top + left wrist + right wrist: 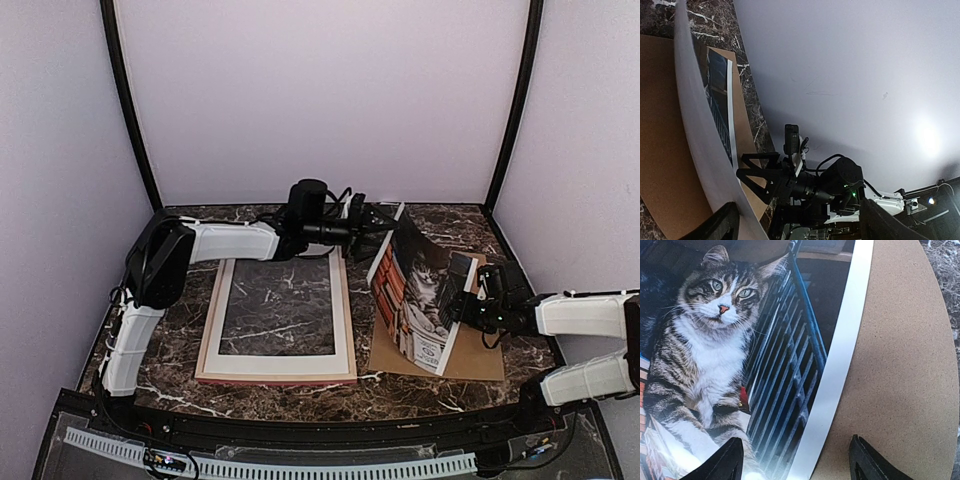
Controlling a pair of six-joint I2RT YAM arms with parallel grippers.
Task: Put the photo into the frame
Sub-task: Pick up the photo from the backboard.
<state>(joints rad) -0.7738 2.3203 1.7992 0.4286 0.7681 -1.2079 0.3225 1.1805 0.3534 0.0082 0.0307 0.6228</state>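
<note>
From above, the table [300,398] was dark brown marble with white veins. Pale, plain walls [320,100] closed it on three sides, and two black poles [130,110] stood in the far corners. A brown backing board [482,358] lay flat on the marble. Just beside the board, on the side of the left arm, the frame [275,367] lay flat with its pale wood side up, and marble showed through its opening. The photo [415,290] stood over the board, raised and curved, with the cat side toward the right arm. The left gripper [380,225] was at the far corner of the photo, above the far edge of the board. The right gripper [462,292] was at the photo's other edge, over the board.

In the left wrist view, the white reverse of the photo [695,125] rose in a curve above the board [660,130]. The sheet passed between the left gripper's spread fingers [715,225], close to one of them; I could not tell if it touched. Behind the board was the pale wall with one bright spot of light.

In the right wrist view, the cat and the white border of the photo [715,350] covered part of the board [900,365]. The right gripper's fingers [725,460] were wide apart, pinching nothing. A little marble showed beyond the board's edge.
</note>
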